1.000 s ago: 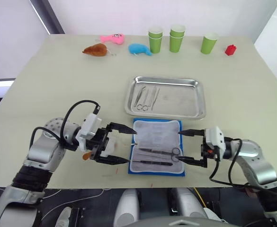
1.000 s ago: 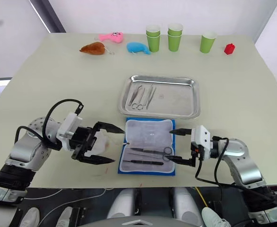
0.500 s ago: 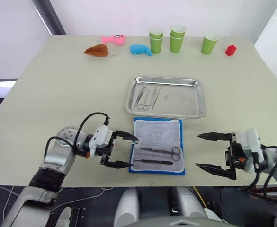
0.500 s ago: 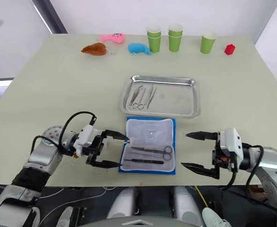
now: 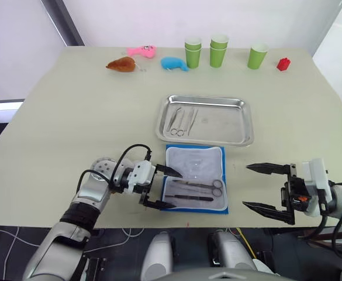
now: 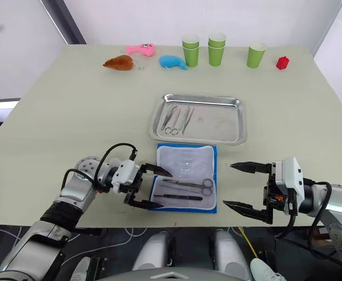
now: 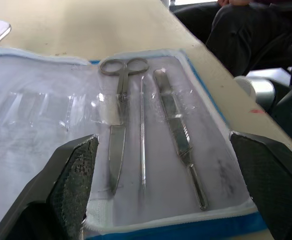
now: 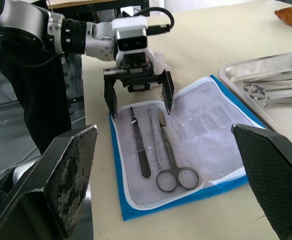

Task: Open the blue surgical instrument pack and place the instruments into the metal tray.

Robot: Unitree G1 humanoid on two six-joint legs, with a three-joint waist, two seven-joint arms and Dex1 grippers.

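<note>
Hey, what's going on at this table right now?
A humanoid robot is emptying an opened blue surgical instrument pack into a metal tray. A few instruments already lie in the tray; scissors and two slim tools remain on the pack's pale lining. The left gripper is open at the pack's left edge, its fingers either side of those tools. The right gripper hangs open and empty to the right of the pack.

No text, label, brand, number or sign can be read in any of the views. The open blue pack (image 5: 194, 179) at lower centre shows scissors and two slim tools on its plain pale lining.
</note>
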